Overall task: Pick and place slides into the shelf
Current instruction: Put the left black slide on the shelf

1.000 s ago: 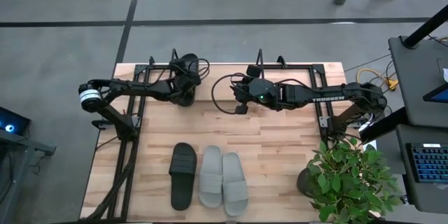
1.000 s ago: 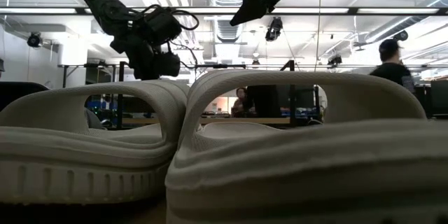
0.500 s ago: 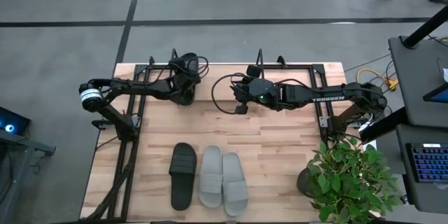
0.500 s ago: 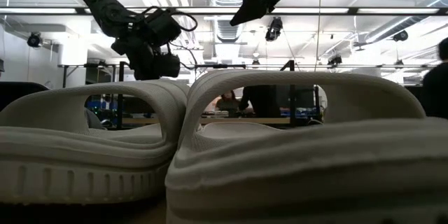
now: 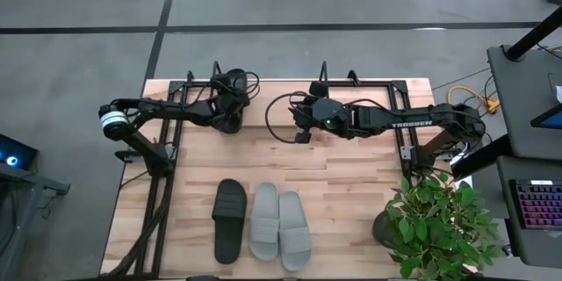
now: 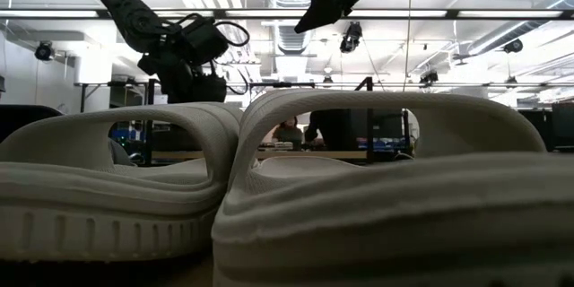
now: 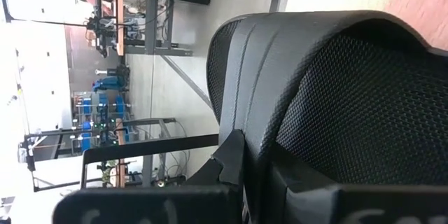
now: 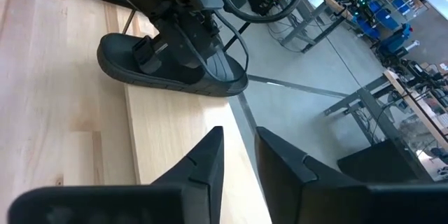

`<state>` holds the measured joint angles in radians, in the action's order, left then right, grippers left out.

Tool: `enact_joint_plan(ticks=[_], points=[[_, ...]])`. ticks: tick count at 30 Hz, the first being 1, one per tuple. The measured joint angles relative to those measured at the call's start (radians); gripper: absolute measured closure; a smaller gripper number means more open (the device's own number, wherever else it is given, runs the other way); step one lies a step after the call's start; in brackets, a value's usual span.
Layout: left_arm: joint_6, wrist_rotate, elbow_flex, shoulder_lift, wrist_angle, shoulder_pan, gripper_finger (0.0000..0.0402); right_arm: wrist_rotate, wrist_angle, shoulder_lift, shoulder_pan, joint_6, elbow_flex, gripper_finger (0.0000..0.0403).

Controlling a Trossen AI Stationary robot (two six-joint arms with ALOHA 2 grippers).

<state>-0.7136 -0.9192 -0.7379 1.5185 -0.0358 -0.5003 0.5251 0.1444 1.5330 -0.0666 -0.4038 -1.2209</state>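
**Black slide at the shelf, three more waiting on the table**

The left gripper is clamped tight on a black slide, setting it down at the shelf's left end along the far edge of the table. The right gripper hovers mid-table just in front of the shelf, fingers slightly apart and empty. Near the front edge lie the other black slide and, just beside it, the grey pair, touching side by side.
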Motion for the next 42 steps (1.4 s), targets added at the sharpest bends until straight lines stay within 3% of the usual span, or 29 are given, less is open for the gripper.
enact_joint_plan(ticks=[19,36,42], points=[[0.002,0.025,0.006,-0.001,-0.003,-0.01,0.0399,0.0,0.0,0.0,0.0,0.0,0.0,0.0327],[0.002,0.037,0.004,-0.002,0.002,-0.011,0.0277,0.0,0.0,0.0,0.0,0.0,0.0,0.0329],[0.0,0.043,0.004,-0.024,0.029,-0.011,0.0265,0.0,0.0,0.0,0.0,0.0,0.0,0.0334]])
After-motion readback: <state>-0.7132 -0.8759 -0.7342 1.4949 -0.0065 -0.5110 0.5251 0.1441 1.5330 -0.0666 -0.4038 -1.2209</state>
